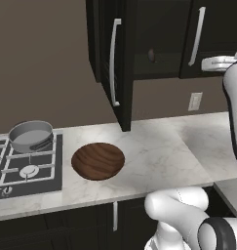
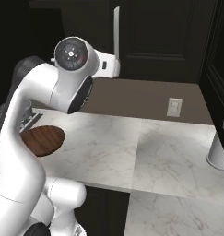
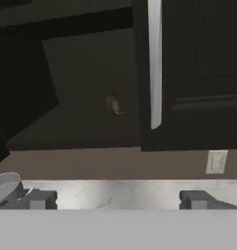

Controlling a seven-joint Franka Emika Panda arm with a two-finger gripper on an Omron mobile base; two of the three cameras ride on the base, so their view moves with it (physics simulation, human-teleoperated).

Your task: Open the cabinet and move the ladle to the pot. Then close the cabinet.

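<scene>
Two doors front the black-brown wall cabinet [image 1: 159, 44]: the left door [image 1: 117, 63] stands swung out toward the room, edge-on in the left base view with its long pale bar handle [image 1: 114, 61] facing left, while the right door [image 1: 212, 36] sits shut with its own pale handle [image 1: 197, 36]. Inside the opened half, the ladle [image 3: 114, 104] rests against the dark back, a small brown shape well up off the counter; it also shows as a small dark spot in the left base view [image 1: 151, 54]. In the hand view the shut door and its pale handle [image 3: 154, 63] stand just right of the ladle. The gripper [image 3: 117, 199] hangs in front of the cabinet with its jaws spread wide and nothing between them, the fingertips [image 3: 39, 199] apart from everything. Below, the grey pot [image 1: 31, 135] sits on the rear right burner of the black gas hob [image 1: 22, 168], its short dark handle pointing right. A wide brown wooden dish [image 1: 98, 160] lies on the marble counter [image 1: 164, 151] just right of the hob, between the pot and the space under the cabinet. A white wall socket [image 1: 195, 101] sits on the brown backsplash under the shut door. In the right base view a pale cylindrical object [image 2: 219, 154] stands on the counter at the far right, too cropped to identify.
</scene>
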